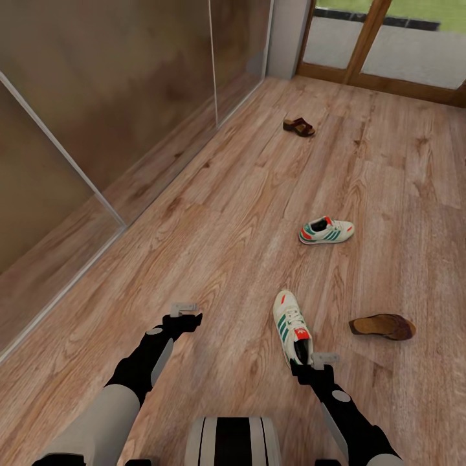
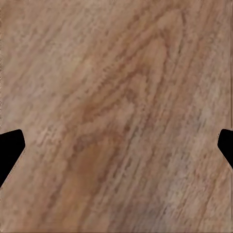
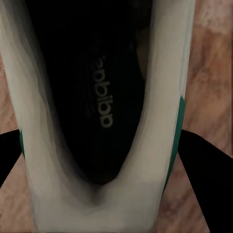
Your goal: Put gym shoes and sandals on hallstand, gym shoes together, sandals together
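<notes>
The right gripper (image 1: pixel 304 367) holds the heel of a gym shoe (image 1: pixel 292 325), fingers closed on either side. The left gripper (image 1: pixel 188 318) hovers open over bare planks.

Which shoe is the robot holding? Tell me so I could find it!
Look down near the robot's right gripper. A cream-white lace-up sneaker with green stripes is held there, heel in the gripper. Its twin lies farther off, and the brown sandal beside it has no laces.
</notes>
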